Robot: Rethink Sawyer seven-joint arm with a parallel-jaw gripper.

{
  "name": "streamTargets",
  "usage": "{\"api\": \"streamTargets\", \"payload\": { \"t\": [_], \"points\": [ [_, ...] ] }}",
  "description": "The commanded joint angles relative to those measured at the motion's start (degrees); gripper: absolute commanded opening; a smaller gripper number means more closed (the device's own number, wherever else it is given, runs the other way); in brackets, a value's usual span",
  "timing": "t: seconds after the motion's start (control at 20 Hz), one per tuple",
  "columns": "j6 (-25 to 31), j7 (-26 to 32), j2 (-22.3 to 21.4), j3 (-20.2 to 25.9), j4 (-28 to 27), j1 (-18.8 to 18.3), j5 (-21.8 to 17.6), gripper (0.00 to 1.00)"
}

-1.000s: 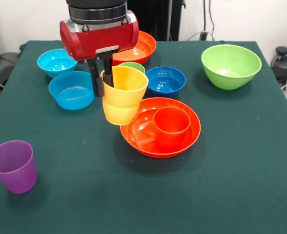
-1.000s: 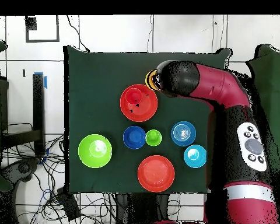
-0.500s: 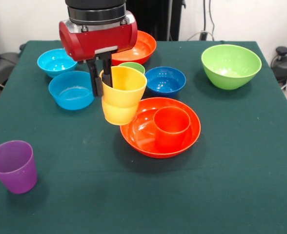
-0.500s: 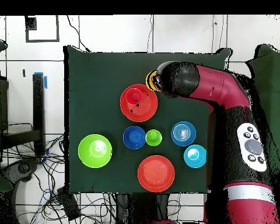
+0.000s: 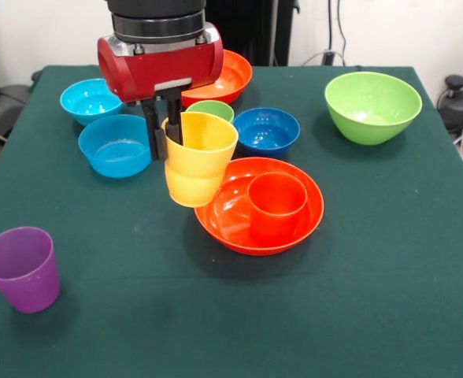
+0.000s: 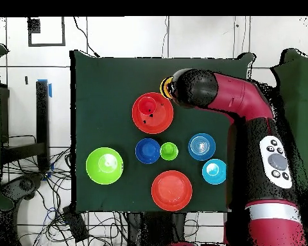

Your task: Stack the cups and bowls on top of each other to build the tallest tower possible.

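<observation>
My gripper (image 5: 167,135) is shut on the rim of the yellow cup (image 5: 198,157) and holds it tilted in the air, just left of a large orange bowl (image 5: 293,236). An orange cup (image 5: 277,205) stands upright in that bowl. In the overhead view the yellow cup (image 6: 165,86) peeks out from under the arm beside the orange bowl (image 6: 153,113). The purple cup (image 5: 23,268) stands at the near left. The green cup (image 5: 212,109), dark blue bowl (image 5: 267,129), second orange bowl (image 5: 225,76), lime bowl (image 5: 372,105) and two light blue bowls (image 5: 118,145) (image 5: 90,99) stand behind.
The green table's edges (image 5: 452,157) lie close to the lime bowl at right and the purple cup at left. Cables and equipment (image 5: 461,98) sit off the table's right side.
The gripper and yellow cup have stayed in place. Nothing else has moved either.
</observation>
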State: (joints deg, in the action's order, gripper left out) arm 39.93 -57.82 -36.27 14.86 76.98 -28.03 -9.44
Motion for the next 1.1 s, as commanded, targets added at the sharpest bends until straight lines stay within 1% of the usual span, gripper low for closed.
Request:
{"api": "streamTargets", "payload": {
  "t": [0.05, 0.35, 0.6, 0.85, 1.1],
  "points": [
    [-1.8, -6.2, 3.0, 1.8, 4.4, 0.7, -1.2, 0.0],
    [-1.5, -6.1, 2.8, 2.2, 4.8, 0.6, -0.8, 0.0],
    [-5.0, -6.4, 2.0, 3.1, 6.8, 0.1, -0.8, 0.0],
    [-3.8, -5.9, 2.0, 3.5, 7.2, 0.0, -0.2, 0.0],
    [-3.3, -5.4, 2.2, 5.0, 8.3, -0.9, 1.5, 0.0]
  ]
}}
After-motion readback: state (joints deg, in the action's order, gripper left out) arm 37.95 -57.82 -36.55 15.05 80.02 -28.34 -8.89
